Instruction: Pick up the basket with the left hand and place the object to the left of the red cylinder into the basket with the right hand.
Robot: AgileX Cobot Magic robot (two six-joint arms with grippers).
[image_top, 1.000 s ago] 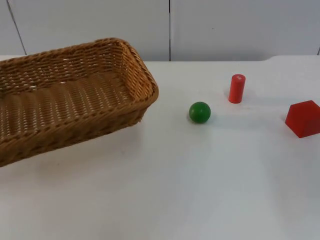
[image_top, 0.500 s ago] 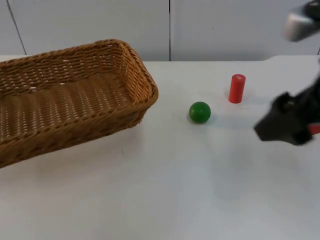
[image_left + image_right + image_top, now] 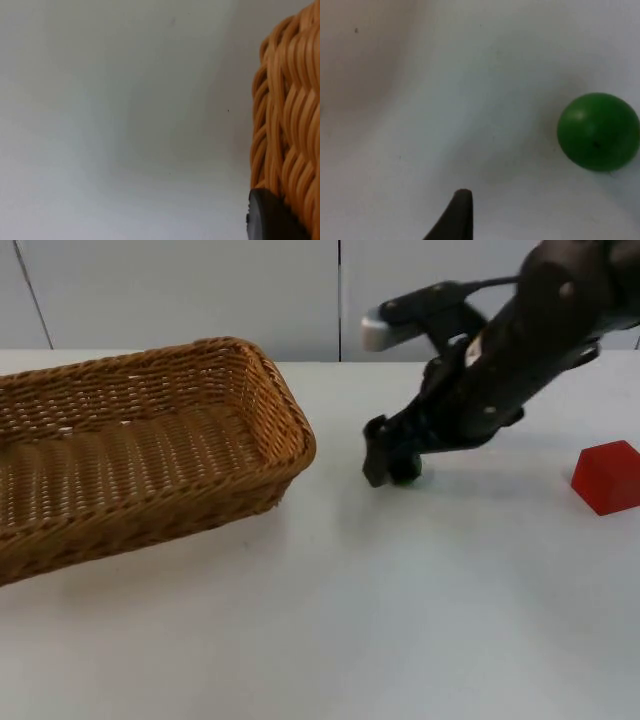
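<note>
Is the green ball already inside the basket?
No, the green ball lies on the white table by the right gripper, apart from the basket.

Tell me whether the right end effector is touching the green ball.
Cannot tell. In the top view the right end effector overlaps the green ball, hiding any gap. The right wrist view has white table between one fingertip and the ball; the other finger is unseen.

wicker basket tilted; green ball on table
</note>
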